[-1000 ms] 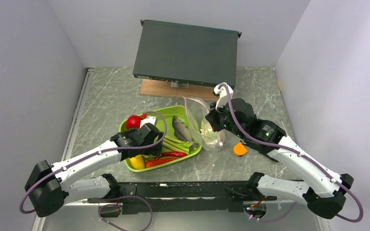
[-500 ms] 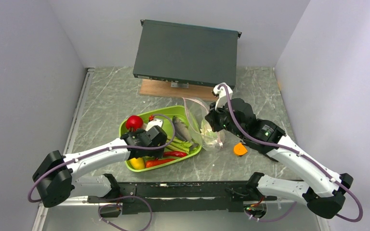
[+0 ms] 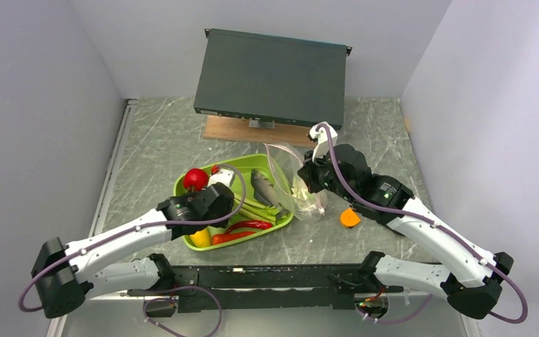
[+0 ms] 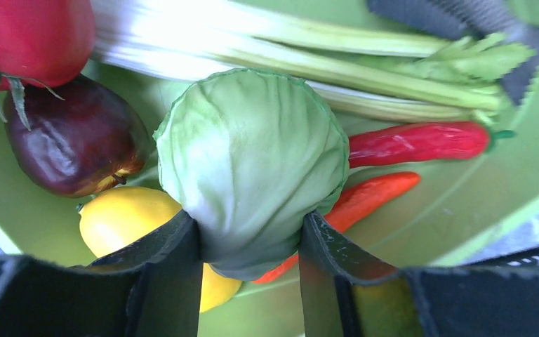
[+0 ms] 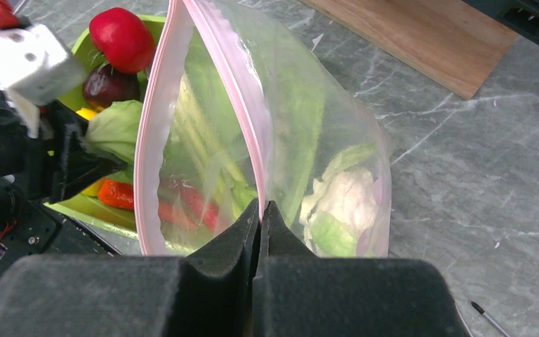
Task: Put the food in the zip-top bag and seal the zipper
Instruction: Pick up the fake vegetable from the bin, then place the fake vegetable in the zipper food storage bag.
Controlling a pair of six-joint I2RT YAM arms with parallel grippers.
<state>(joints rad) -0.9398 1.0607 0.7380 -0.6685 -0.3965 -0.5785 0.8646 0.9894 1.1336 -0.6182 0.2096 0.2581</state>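
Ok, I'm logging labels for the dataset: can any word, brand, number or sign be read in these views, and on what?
None can be read.
Anything printed on the front edge of the dark case at the back is too small to read.
The zip-top bag, the green tray and the cabbage show no print.

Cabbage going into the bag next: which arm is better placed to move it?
Left. The left gripper clamps the cabbage in the green tray; the right gripper pinches the bag at its rim, holding its mouth open.
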